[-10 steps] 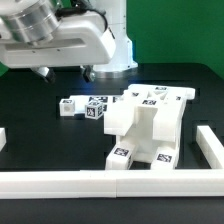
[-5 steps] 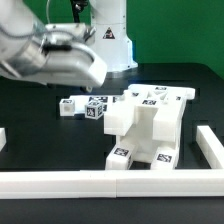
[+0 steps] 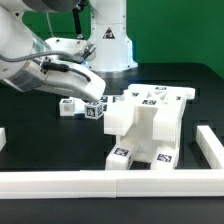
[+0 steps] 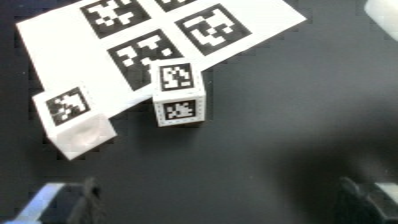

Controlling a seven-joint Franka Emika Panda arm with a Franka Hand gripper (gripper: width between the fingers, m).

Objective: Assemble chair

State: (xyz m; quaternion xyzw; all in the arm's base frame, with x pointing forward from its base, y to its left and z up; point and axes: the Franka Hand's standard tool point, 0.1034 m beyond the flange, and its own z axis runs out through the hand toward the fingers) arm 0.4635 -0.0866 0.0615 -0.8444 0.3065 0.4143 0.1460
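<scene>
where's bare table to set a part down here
Widest bare patch: black table between the front rail, the left rail stub and the chair assembly. A narrow strip lies between that assembly and the right rail. Crowded around the two small blocks near the arm.

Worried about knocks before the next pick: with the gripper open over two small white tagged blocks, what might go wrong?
The taller white tagged block and the smaller white tagged block lie close together; the open gripper, lowering onto one, may nudge the other. The taller block sits at the marker board's edge, so a finger might catch it. The arm may brush the partly built white plastic chair nearby.
</scene>
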